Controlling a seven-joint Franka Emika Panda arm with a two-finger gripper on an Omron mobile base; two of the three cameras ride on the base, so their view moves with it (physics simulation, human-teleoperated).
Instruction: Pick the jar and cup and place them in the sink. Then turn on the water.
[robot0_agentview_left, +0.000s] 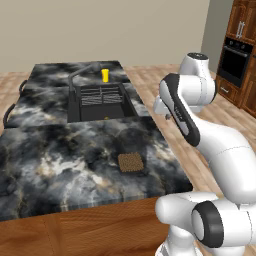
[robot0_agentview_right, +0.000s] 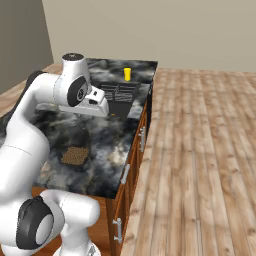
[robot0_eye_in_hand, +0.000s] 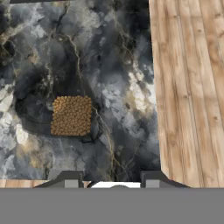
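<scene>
The jar (robot0_eye_in_hand: 71, 116) is a short brown speckled thing standing on the dark marbled counter near its front edge, also seen as the jar (robot0_agentview_left: 130, 162) and the jar (robot0_agentview_right: 75, 155). My gripper (robot0_eye_in_hand: 113, 180) hovers above the counter, open with nothing between its fingers; the jar lies ahead of it and a little to the left in the hand view. The yellow cup (robot0_agentview_left: 105, 75) stands upright on the counter behind the sink (robot0_agentview_left: 74, 107), far from the gripper, and the cup (robot0_agentview_right: 127, 74) shows beyond the sink (robot0_agentview_right: 131, 111). No water runs.
A grey wire rack (robot0_agentview_left: 100, 94) lies across the sink's far part, and a dark faucet (robot0_agentview_left: 82, 71) arches over its back left corner. The counter's right edge (robot0_eye_in_hand: 154, 87) drops to a wooden floor (robot0_eye_in_hand: 188, 87). An oven and wood cabinets (robot0_agentview_left: 239, 60) stand at the far right.
</scene>
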